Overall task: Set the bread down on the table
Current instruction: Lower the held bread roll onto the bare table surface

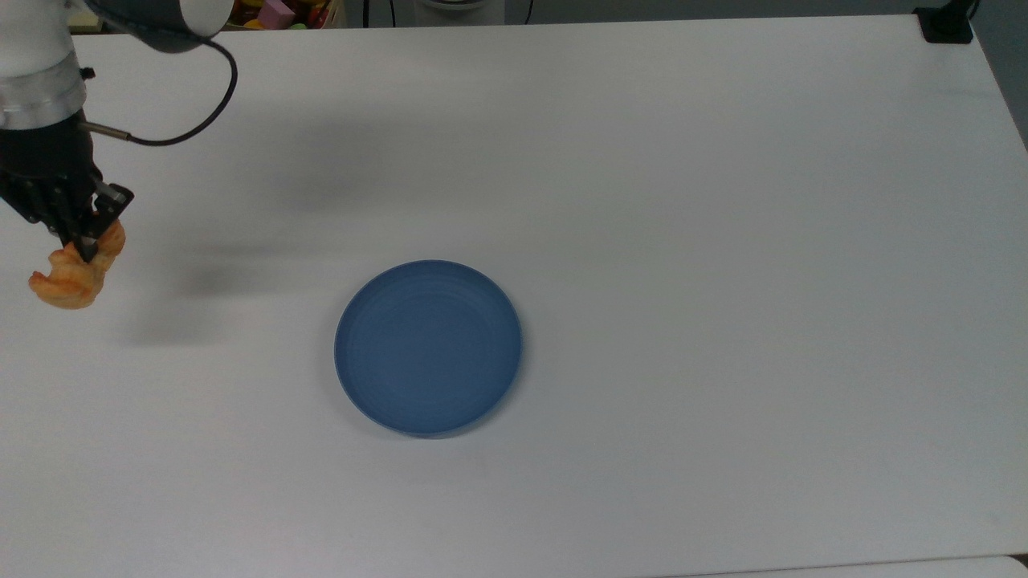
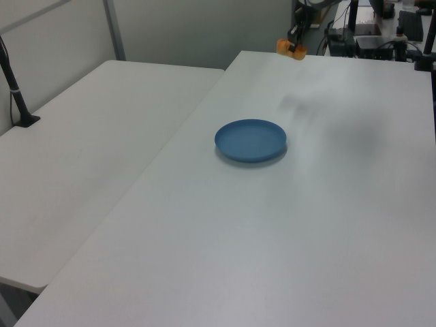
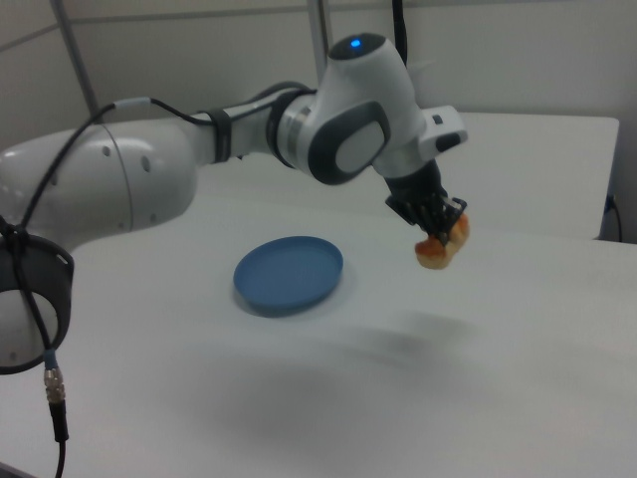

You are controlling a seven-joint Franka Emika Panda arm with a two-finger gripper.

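The bread, a small lumpy golden-orange loaf, hangs in the air above the white table, held by my gripper, which is shut on its upper end. In the top view it is at the far left, well left of the blue plate. Its shadow lies on the table to the right of it. In the right view the bread dangles from the gripper clearly above the tabletop, right of the plate. In the left view the bread shows near the table's far edge.
A round blue plate with nothing on it sits at the middle of the table; the plate also shows in the right view. A second white table adjoins at the left view's left. A black post stands at the top view's far right corner.
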